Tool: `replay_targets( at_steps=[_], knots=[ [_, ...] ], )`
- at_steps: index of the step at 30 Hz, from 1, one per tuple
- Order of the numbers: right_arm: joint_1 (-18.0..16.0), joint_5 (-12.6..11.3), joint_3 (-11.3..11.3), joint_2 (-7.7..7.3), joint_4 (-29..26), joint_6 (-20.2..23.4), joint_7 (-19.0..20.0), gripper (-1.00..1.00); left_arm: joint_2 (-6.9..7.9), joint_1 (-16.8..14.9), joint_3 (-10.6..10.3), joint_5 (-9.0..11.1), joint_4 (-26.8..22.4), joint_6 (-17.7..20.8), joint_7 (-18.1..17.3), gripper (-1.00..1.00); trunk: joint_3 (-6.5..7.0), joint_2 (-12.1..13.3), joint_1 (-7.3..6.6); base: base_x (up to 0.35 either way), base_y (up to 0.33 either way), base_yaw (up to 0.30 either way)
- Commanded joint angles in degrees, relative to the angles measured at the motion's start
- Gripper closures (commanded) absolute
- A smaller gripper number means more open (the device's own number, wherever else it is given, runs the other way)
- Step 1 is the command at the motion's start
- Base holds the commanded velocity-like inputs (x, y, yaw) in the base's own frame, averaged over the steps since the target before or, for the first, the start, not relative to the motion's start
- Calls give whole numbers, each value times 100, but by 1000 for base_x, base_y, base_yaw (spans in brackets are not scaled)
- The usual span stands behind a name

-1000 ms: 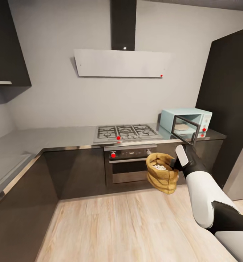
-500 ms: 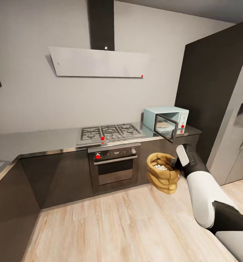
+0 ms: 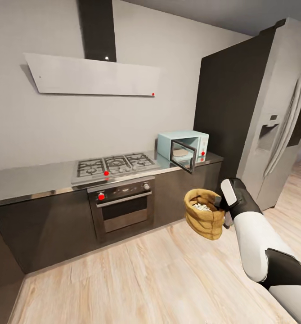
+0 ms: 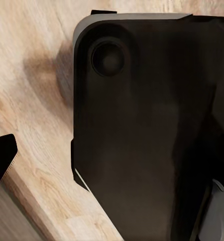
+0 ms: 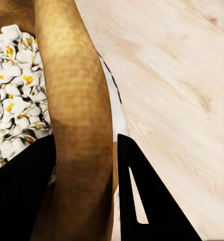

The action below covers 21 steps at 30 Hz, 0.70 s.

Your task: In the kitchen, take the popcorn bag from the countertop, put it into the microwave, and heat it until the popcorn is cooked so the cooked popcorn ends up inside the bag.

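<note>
Microwave door hangs open over countertop edge (cavity unblocked); tall fridge crowds rt side.

Head high, wide; wrists close (floor shared).

The popcorn bag is tan-brown with a woven, golden look to its rolled rim, and the popcorn inside is white flecked with yellow-orange. The microwave is pale mint-blue with a dark glass door and one red dot. The surface is shiny grey over dark brown-black cabinet fronts. The floor is pale wood with fine grain — the right end effector is black and white.
</note>
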Motion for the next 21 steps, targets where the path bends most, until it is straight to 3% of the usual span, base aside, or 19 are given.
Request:
replay_targets(
  at_steps=[1, 21],
  knots=[
    [-5, -60, -2, 1, -4, 8, -55, 100, -1, -1, 7, 23, -1, -16, 6, -100, -7, -4, 0, 0, 0, -289],
    [-5, -43, -2, -8, -4, 8, -55, 100, 0, -1, 7, 23, -1, -21, 5, -100, -7, -4, 0, 0, 0, -289]
  ],
)
